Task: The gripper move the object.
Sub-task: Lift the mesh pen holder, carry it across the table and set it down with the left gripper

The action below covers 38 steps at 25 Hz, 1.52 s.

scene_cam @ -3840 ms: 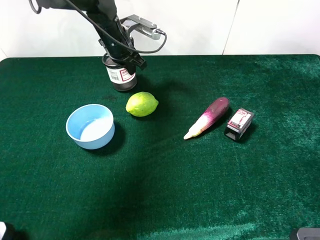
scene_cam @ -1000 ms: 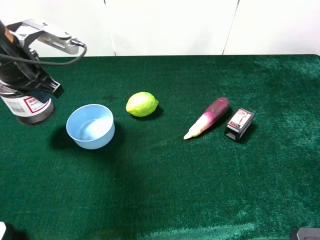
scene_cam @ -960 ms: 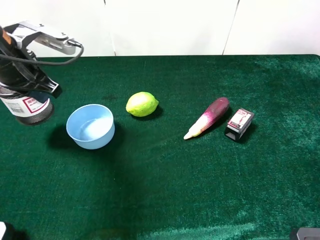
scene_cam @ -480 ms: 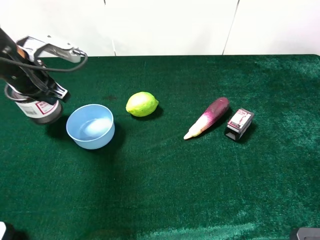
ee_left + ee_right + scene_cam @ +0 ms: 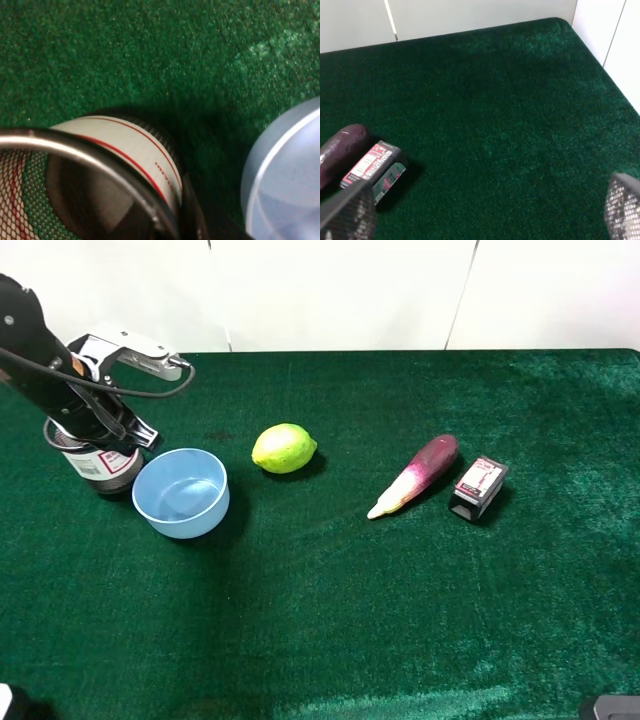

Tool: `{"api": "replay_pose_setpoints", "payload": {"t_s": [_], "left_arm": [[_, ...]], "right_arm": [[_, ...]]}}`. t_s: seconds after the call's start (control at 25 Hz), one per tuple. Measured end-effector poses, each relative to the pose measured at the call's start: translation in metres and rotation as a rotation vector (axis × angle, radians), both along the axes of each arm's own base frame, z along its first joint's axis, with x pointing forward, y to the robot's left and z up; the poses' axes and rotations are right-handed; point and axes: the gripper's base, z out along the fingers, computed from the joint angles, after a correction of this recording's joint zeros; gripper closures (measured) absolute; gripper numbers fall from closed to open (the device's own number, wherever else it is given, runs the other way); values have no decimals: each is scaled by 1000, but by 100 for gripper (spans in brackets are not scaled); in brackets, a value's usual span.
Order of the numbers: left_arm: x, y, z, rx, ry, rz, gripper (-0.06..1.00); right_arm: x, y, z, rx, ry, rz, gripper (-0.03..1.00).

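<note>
The object, a black wire-mesh cup (image 5: 103, 460) with a white label printed in red, is at the left of the green table, right beside the light blue bowl (image 5: 181, 492). My left gripper (image 5: 92, 428) is shut on its rim from above. Whether the cup rests on the cloth I cannot tell. The left wrist view shows the cup's rim and label (image 5: 125, 150) up close, with the bowl's edge (image 5: 280, 170) beside it. My right gripper (image 5: 485, 212) is open and empty, its fingertips (image 5: 345, 210) spread wide over bare cloth.
A lime (image 5: 284, 448) lies right of the bowl. A purple-white eggplant (image 5: 415, 475) and a small black box with a red-white label (image 5: 477, 486) lie to the right; both show in the right wrist view (image 5: 372, 167). The white wall runs along the table's back edge.
My left gripper carried the cup from the back near the lime out to the far left, then back right and down until it is against the blue bowl's left side.
</note>
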Motion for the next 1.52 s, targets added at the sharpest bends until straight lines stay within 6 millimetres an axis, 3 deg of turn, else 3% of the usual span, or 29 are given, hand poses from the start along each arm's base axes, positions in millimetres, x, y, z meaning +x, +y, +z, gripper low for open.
{"api": "replay_pose_setpoints", "payload": {"t_s": [0.48, 0.72, 0.84, 1.24, 1.52], "left_arm": [[-2, 1, -2, -6, 21, 44, 82], [-3, 1, -2, -4, 29, 52, 50], [-3, 1, -2, -6, 32, 61, 41], [-5, 2, -1, 3, 52, 67, 38], [-13, 5, 27, -14, -12, 71, 38]], "right_arm": [[0, 0, 0, 0, 0, 0, 27], [0, 0, 0, 0, 0, 0, 27], [0, 0, 0, 0, 0, 0, 27], [0, 0, 0, 0, 0, 0, 27], [0, 0, 0, 0, 0, 0, 27]]}}
